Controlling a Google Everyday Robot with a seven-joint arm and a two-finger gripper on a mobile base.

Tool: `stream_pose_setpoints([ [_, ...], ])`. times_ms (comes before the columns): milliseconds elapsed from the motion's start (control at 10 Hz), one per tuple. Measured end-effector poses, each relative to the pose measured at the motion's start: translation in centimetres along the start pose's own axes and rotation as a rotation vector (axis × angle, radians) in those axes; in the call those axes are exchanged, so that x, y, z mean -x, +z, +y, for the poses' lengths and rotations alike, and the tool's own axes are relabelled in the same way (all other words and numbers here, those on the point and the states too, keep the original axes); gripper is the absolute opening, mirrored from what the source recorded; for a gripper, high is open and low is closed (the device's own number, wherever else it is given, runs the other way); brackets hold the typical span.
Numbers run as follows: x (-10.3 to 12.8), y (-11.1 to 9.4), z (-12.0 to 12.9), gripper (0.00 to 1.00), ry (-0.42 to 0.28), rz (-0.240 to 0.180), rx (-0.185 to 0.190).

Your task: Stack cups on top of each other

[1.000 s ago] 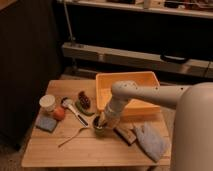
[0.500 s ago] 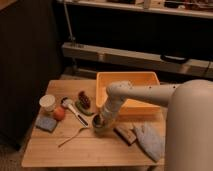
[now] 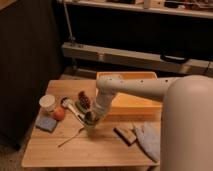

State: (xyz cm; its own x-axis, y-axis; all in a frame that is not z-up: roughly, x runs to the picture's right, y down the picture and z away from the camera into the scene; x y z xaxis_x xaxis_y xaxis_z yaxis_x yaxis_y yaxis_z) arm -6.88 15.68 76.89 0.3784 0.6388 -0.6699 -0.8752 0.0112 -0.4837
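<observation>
A pale green cup point(image 3: 90, 126) hangs from my gripper just above the wooden table point(image 3: 100, 152), left of centre. My gripper point(image 3: 91, 118) is right above it, at its rim, on the end of the white arm point(image 3: 135, 89) that reaches in from the right. Something dark sits at the gripper's tip over the green cup; I cannot tell whether it is the dark metal cup. A white cup point(image 3: 47, 103) stands upright near the table's left edge, apart from the gripper.
A large yellow-orange tub point(image 3: 131, 102) stands at the back right, behind the arm. Left of the gripper are a brown cone-like object point(image 3: 84, 100), a spoon-like utensil point(image 3: 72, 107), an orange ball point(image 3: 59, 114), a blue sponge point(image 3: 46, 123) and a thin stick point(image 3: 71, 137). A brown block point(image 3: 125, 134) and grey-blue cloth point(image 3: 148, 141) lie front right.
The arm and gripper have shifted a little to the left, staying over the green cup. The green cup has moved left with them.
</observation>
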Motion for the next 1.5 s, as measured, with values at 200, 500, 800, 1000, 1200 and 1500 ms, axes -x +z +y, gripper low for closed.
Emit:
stream_pose_setpoints([
  [200,2.1,-2.6,3.1,0.00,-0.055,-0.021,-0.016],
  [500,7.9,-5.1,7.0,0.00,-0.133,-0.054,-0.054],
  [800,13.6,-6.1,9.8,0.00,-0.193,-0.079,-0.090],
  [1000,16.5,-5.5,11.8,0.00,-0.221,-0.078,-0.097],
  [1200,19.2,-4.3,13.3,0.00,-0.244,-0.066,-0.078],
  [1500,20.7,-3.0,14.1,0.00,-0.268,-0.056,-0.012],
])
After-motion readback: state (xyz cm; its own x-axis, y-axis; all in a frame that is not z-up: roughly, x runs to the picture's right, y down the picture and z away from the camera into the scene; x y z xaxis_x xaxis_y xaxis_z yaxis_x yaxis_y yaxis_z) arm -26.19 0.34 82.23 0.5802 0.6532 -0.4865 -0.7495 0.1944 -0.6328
